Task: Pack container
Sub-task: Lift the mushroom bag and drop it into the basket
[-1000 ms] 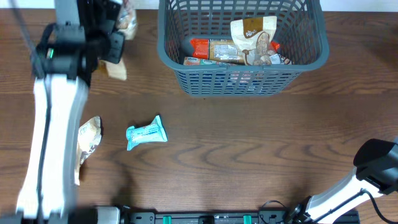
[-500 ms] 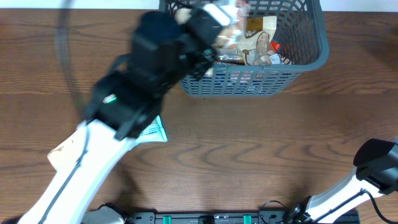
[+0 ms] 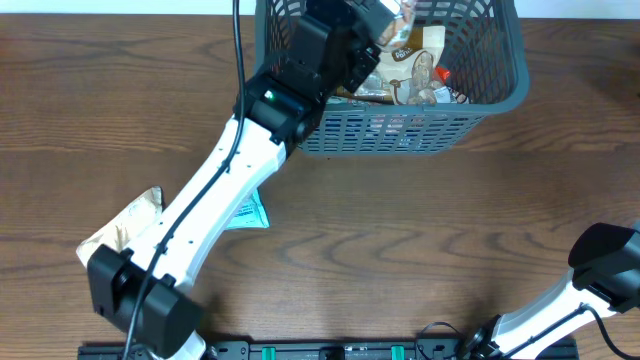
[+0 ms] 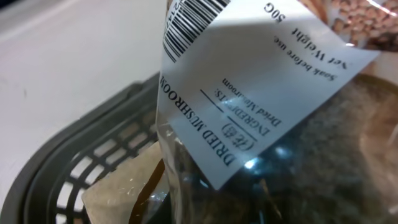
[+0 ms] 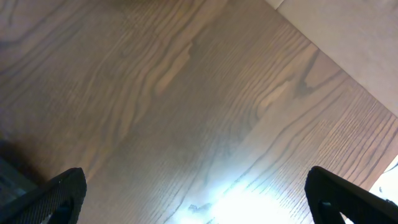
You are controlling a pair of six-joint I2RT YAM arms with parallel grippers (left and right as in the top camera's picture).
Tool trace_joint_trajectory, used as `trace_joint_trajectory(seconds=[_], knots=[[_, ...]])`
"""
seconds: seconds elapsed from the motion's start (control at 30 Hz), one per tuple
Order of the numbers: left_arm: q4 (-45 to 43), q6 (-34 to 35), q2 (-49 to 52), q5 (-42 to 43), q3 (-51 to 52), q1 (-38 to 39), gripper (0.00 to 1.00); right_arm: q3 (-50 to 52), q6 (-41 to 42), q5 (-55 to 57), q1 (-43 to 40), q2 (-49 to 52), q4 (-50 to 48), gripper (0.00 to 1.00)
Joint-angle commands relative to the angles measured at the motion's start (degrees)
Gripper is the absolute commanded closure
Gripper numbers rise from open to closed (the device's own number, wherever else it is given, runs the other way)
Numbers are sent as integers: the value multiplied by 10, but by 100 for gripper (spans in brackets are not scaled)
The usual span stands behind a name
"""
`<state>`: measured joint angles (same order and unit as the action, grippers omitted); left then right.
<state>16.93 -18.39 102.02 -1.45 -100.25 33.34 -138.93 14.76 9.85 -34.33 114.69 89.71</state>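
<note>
Overhead, the basket (image 3: 390, 130) stands at the far edge of the wooden table (image 3: 420, 240), a little right of centre. The left arm (image 3: 215, 200) stretches diagonally up to it. The left gripper (image 3: 378, 20) hangs over the basket's left half, above the rim. It is clamped on a clear packet of dried mushrooms (image 4: 261, 99), which is held over the inside of the basket.

From the left wrist, that packet fills the right part of the view, a little over half. Its white label shows a barcode and the words "DRIED MUSHROOM". The basket's thick rim and slotted wall curve past below and to the left of it.

Inside the basket lies a brown-and-cream packet (image 3: 415, 62), leaning toward the right half. A red packet (image 3: 441, 74) shows just beside it, against the near wall.

Outside the basket, on the near side and to the left, a teal packet (image 3: 252, 212) lies half hidden under the left arm. A tan packet (image 3: 125, 228) lies further left, well apart from the basket.

The right arm (image 3: 600, 265) sits well clear of the basket, near and to the right of it. The right gripper (image 5: 205, 199) is spread wide. Its dark fingertips (image 5: 62, 196) sit at the lower corners of the right wrist view, with only bare wood between them.
</note>
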Motion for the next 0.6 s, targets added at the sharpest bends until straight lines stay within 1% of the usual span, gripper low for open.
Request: trace_joint_trajectory(seconds=[0.0, 0.37, 0.57], knots=[[6, 3, 7, -16, -2, -16, 94, 3, -7, 0, -2, -2, 1, 1], [71, 3, 37, -16, -1, -40, 94, 3, -7, -16, -2, -2, 1, 1], [75, 5, 67, -16, -1, -40, 94, 3, -7, -16, -2, -2, 6, 1]])
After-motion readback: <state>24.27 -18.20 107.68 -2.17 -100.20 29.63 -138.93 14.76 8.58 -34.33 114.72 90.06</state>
